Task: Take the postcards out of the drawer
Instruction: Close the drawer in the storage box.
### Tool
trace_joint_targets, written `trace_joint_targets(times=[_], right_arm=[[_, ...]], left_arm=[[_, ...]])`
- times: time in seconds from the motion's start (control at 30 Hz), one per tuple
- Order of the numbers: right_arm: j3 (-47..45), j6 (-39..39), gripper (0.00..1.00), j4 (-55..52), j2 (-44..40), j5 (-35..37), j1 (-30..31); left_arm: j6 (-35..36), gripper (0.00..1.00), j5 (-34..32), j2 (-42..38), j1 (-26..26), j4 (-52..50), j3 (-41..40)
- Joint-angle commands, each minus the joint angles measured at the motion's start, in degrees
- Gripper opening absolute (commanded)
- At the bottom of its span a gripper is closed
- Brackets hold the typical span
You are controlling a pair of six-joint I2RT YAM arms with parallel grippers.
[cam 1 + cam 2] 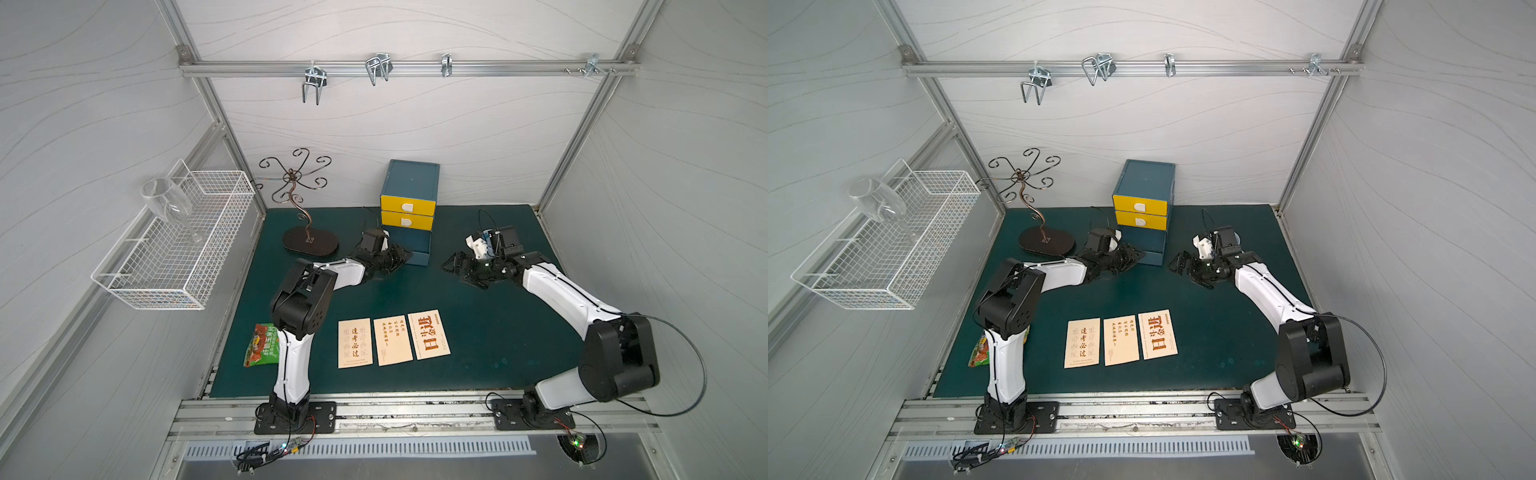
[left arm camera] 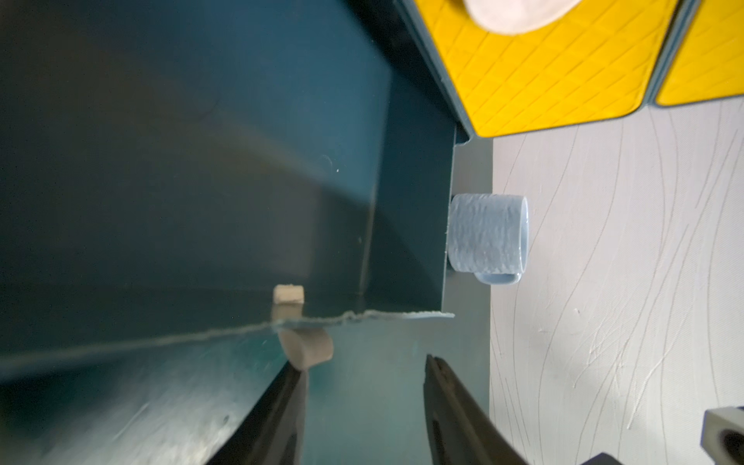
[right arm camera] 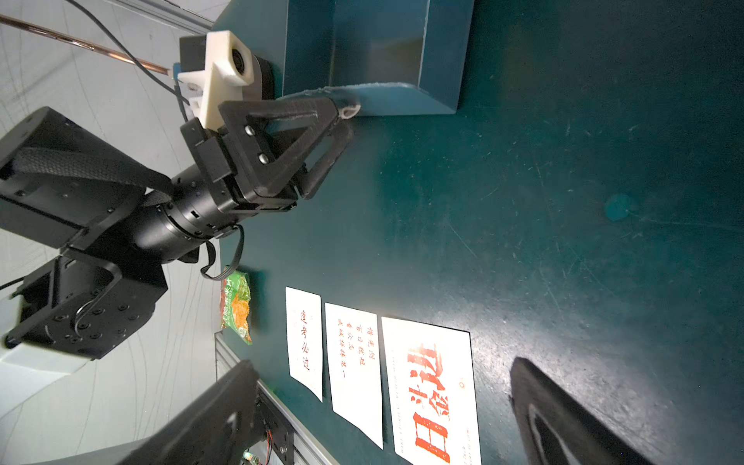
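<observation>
Already out: three cream-beige printed postcards lie side by side on the dark green mat, long axes toward the pulled-out blue drawer. They are well nearer me than my left pincer, half open, empty, at the drawer's beige tab. Right pincer wide open, empty.

Walled on 3 sides of the green mat in pale grey, wavy-lined panels. Spanned above the mat's far edge by an aluminium rail with hooks. Fitted left of the mat with a wire basket
</observation>
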Motion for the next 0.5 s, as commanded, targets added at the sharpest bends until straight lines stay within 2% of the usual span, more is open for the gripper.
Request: trace_joint_targets(times=[0.0,0.47], right_arm=[[-1.4,0.9,0.99,0.6,-2.3,-0.4,-0.4],[-3.8,1.1,0.99,0.5,-4.2,0.3,-0.4]], left_arm=[[-0.7,0.51,-0.8,2.9,0.2,2.1,4.0],[-3.9,0.51,-1.1,9.8,0.1,3.3,11.5]])
